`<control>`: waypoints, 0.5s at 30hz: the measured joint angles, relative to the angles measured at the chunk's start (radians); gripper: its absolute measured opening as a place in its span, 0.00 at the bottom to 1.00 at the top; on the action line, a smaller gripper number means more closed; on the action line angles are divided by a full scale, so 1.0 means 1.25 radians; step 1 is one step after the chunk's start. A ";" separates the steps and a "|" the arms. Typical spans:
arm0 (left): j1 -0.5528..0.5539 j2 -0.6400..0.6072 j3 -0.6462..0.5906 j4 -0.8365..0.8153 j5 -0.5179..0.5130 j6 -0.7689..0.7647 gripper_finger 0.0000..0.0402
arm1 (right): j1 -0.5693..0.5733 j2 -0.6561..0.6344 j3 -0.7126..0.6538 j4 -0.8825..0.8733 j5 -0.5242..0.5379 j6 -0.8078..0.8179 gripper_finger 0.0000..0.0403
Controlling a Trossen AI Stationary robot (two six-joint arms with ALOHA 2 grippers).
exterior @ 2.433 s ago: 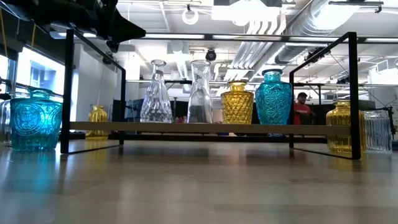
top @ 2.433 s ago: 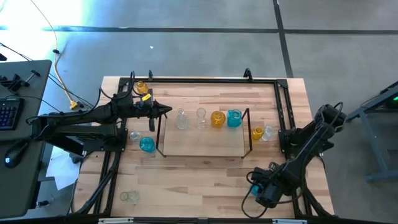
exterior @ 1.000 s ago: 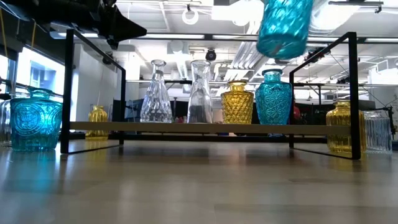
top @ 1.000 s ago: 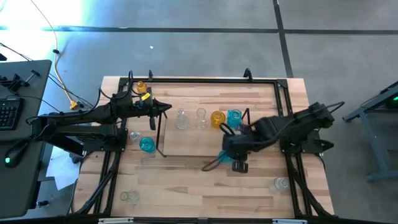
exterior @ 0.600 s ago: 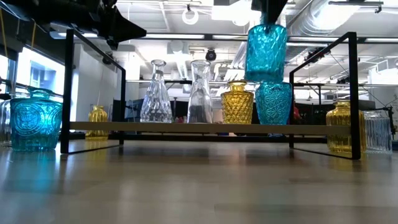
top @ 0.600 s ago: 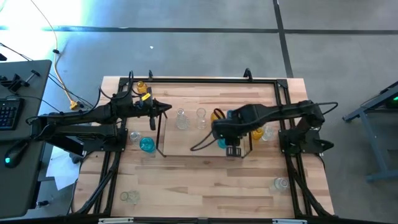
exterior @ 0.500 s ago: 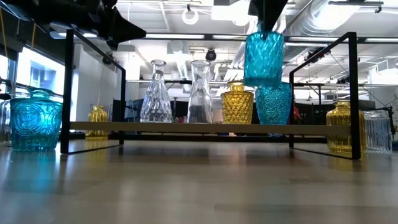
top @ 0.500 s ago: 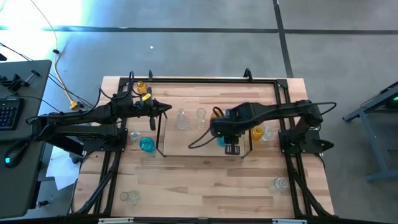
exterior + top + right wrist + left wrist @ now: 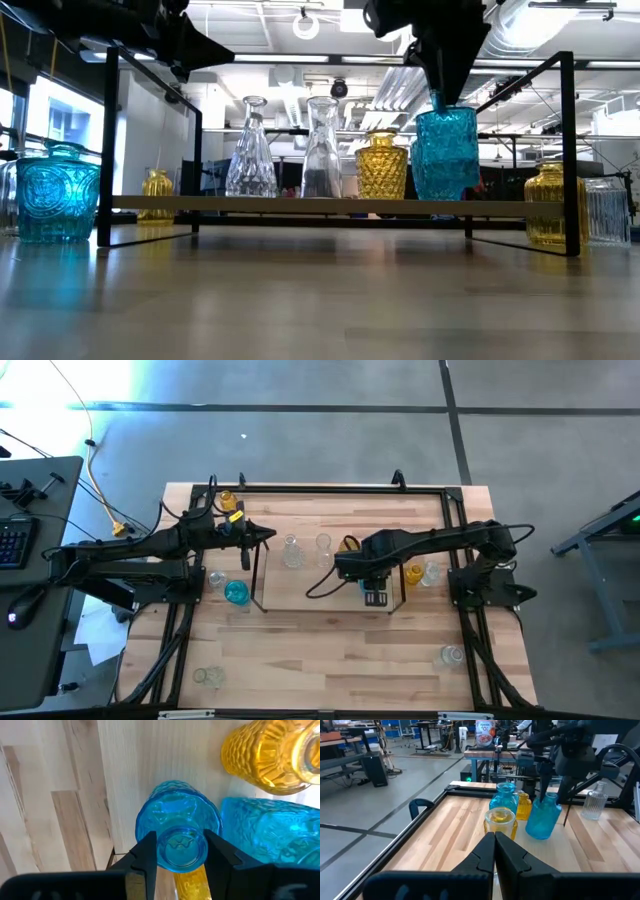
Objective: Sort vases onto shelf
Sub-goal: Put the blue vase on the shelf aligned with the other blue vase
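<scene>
- A clear vase sits near the counter's front left corner, and another clear vase near the front right edge.
- On the shelf, the right gripper comes down from above and has its fingers closed on the neck of a turquoise vase, which hangs upright just in front of the row, near the shelf's right end; whether its base touches the board cannot be told.
- Behind it along the shelf's back edge stand two clear vases, an amber vase and a second turquoise vase.
- Off the shelf's left end, a wide turquoise vase and a small clear one rest on the counter.
- Off the right end stand an amber vase and a ribbed clear vase.
- The left gripper hovers above the shelf's left frame, its fingers pressed together and holding nothing.
- Another amber vase stands by the counter's back left corner.
</scene>
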 joint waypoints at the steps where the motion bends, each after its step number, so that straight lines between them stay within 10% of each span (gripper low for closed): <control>1: 0.000 0.000 0.000 0.000 0.000 -0.001 0.00 | -0.001 0.000 0.000 0.000 0.000 -0.005 0.23; 15: 0.000 0.000 0.000 -0.003 0.000 0.003 0.00 | -0.001 -0.001 -0.008 0.002 0.015 -0.003 0.24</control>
